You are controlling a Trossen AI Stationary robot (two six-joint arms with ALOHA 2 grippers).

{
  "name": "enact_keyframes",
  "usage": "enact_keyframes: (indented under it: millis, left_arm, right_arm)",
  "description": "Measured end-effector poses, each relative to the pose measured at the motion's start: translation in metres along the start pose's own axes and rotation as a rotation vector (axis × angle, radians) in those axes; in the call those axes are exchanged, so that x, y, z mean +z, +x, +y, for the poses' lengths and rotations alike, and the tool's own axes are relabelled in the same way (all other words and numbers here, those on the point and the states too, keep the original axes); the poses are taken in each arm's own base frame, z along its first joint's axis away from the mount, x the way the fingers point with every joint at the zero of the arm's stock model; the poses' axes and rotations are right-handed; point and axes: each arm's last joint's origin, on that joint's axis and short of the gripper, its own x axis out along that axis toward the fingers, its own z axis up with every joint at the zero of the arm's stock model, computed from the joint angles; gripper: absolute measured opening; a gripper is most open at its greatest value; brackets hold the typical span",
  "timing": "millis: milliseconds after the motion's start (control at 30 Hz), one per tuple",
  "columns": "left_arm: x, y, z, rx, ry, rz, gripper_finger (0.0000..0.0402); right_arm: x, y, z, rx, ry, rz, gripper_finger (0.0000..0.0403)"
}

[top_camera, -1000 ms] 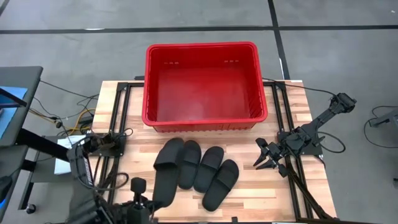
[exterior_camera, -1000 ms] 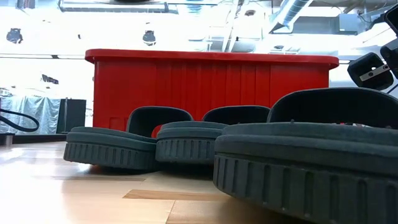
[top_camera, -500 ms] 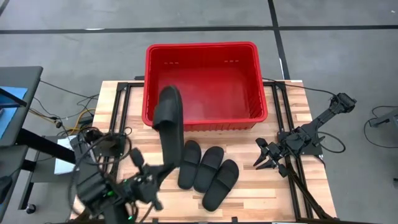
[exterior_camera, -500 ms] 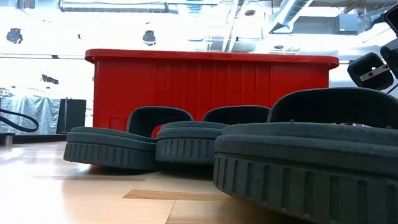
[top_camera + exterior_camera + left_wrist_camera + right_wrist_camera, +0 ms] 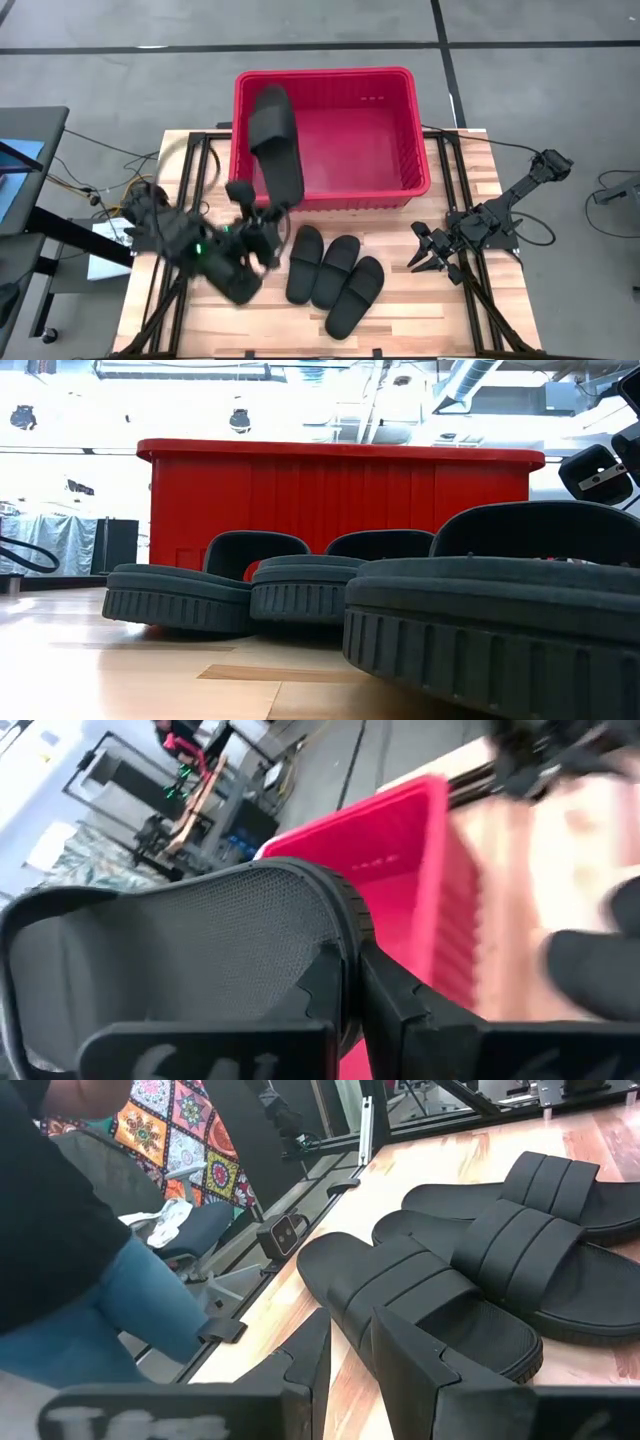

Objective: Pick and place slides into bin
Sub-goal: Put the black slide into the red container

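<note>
The left gripper (image 5: 268, 222) grips one matte black slide (image 5: 277, 145) by its heel end, apparently raised; its long axis runs toward the red slotted bin (image 5: 330, 190), strap end over the bin's interior. Three slides (image 5: 335, 276) lie side by side on the wooden table (image 5: 440, 320). The right gripper (image 5: 428, 252) rests parted.

Matt, seemingly foam slides (image 5: 335, 275); glossy plastic bin (image 5: 330, 195); pale wood table (image 5: 400, 320).

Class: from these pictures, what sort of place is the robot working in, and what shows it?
Most likely a robotics lab or workshop. A wooden table on a metal frame stands on a bare grey floor, exposed ducts run under the ceiling, and metal racks fill the background.
</note>
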Motion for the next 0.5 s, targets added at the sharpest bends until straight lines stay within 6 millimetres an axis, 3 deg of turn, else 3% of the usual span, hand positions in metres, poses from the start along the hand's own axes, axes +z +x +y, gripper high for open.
enact_keyframes:
  millis: [300, 500]
  left_arm:
    - [-0.030, 0.039, 0.082, -0.062, 0.036, 0.159, 0.0001]
    - [-0.065, 0.066, 0.108, -0.182, 0.000, 0.206, 0.0000]
  right_arm:
    - [0.000, 0.000, 0.000, 0.000, 0.000, 0.000, 0.0067]
    - [0.000, 0.000, 0.000, 0.000, 0.000, 0.000, 0.0067]
